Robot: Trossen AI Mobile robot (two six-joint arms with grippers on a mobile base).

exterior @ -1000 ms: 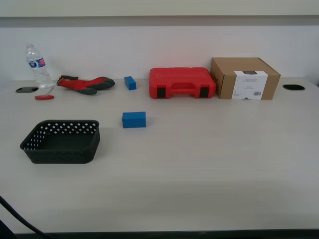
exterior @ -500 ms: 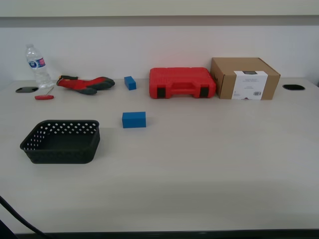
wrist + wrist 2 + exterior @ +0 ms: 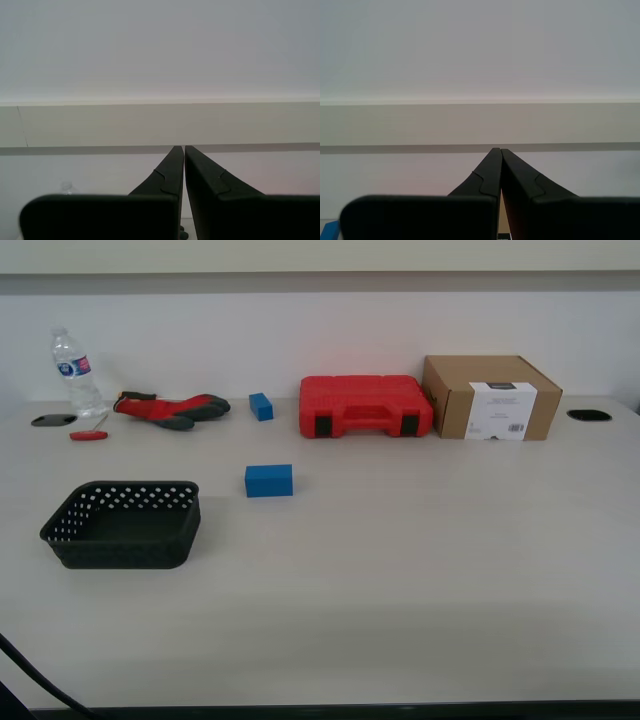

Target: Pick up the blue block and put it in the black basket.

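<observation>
The blue block (image 3: 269, 480) lies flat on the table, left of centre in the exterior view. The black basket (image 3: 120, 548) stands a little nearer and towards the exterior view's left, a short gap from the block, with nothing in it. Neither arm shows in the exterior view. My first gripper (image 3: 184, 148) is shut on nothing and points at the pale wall above the table. My second gripper (image 3: 497, 149) is likewise shut and faces the same wall. Neither is near the block or the basket.
Along the back wall stand a water bottle (image 3: 75, 372), red-and-black gloves (image 3: 170, 408), a smaller blue cube (image 3: 261, 406), a red case (image 3: 365, 406) and a cardboard box (image 3: 490, 397). A red-handled tool (image 3: 88, 435) lies by the bottle. A dark cable (image 3: 30, 670) crosses the exterior view's lower left corner.
</observation>
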